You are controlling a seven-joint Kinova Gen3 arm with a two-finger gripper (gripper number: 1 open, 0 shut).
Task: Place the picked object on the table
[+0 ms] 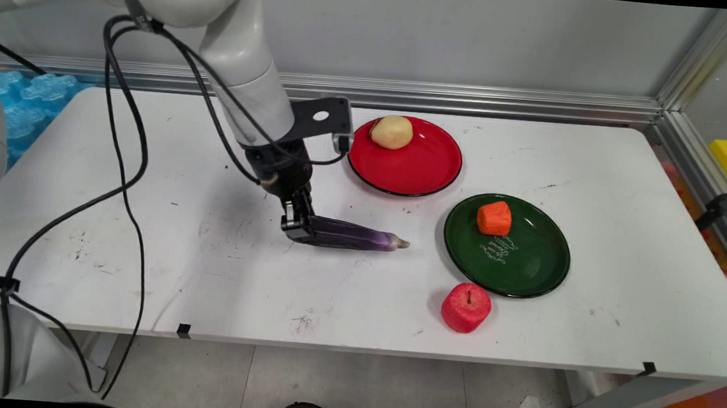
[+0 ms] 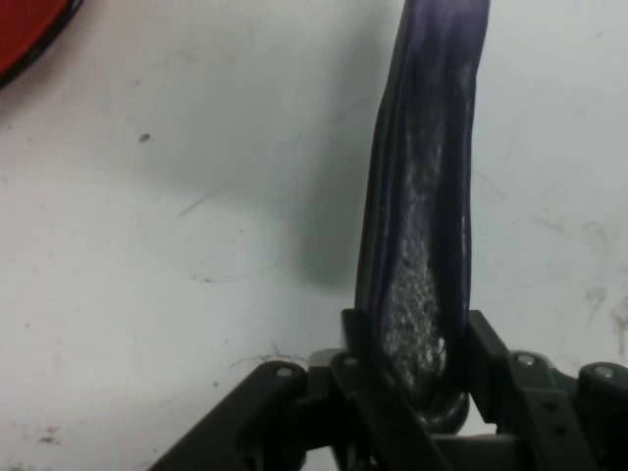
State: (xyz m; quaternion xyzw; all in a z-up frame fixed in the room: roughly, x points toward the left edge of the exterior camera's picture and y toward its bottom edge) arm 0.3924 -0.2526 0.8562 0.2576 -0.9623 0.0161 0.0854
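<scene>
A long purple eggplant (image 1: 355,236) is held above the white table (image 1: 204,282), its tip pointing right toward the green plate (image 1: 525,266). My gripper (image 1: 296,225) is shut on the eggplant's left end, up off the table. In the hand view the eggplant (image 2: 427,196) runs upward from between my fingers (image 2: 488,353), which press on both its sides.
A red plate (image 1: 417,166) with a potato (image 1: 392,132) sits behind the eggplant; its edge (image 2: 29,39) shows in the hand view. An orange carrot chunk (image 1: 494,217) rests on the green plate. A red apple (image 1: 465,308) stands near the front edge. Black cables (image 1: 123,168) hang at the left.
</scene>
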